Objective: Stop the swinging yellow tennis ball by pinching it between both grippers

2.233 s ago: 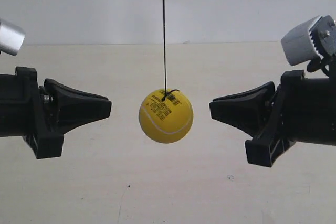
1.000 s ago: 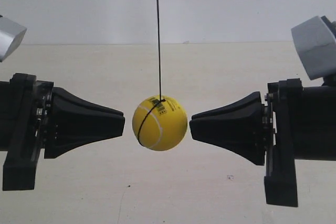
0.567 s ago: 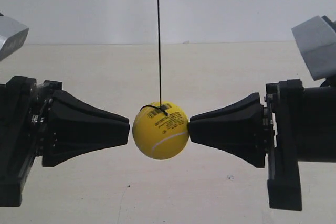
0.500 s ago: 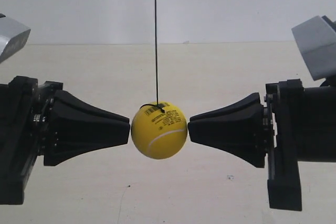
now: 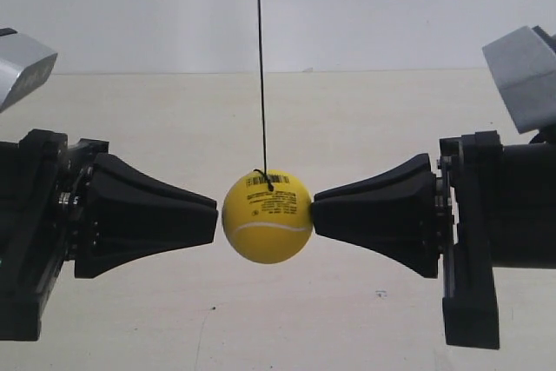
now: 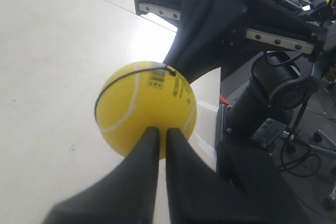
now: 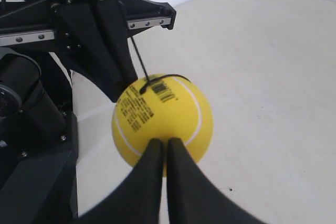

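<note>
The yellow ball [image 5: 268, 216] hangs in the air on a thin dark string [image 5: 261, 58], above the pale table [image 5: 365, 110] and not touching it, barcode up near the knot. The string leans a little rather than dropping dead straight, so I would judge the ball is not quite settled. On either side of the ball, level with its middle, a black wedge points straight at it. The hand at the exterior view's right [image 5: 314, 211] has its blunt tip against the ball's skin. The hand at the exterior view's left [image 5: 215, 213] is just beside the ball, with what looks like a sliver of light between. That sliver is what the pinch turns on: the ball sits on the line joining the two tips, and the side with the gap has to close along that line. From its own camera the left hand [image 6: 158, 129] has its two fingers pressed together on nothing, with their ends at the ball. The right hand [image 7: 160, 141] is the same, clenched and empty, nose to the ball. The exterior view's left side belongs to the left arm, its right side to the right arm.
</note>
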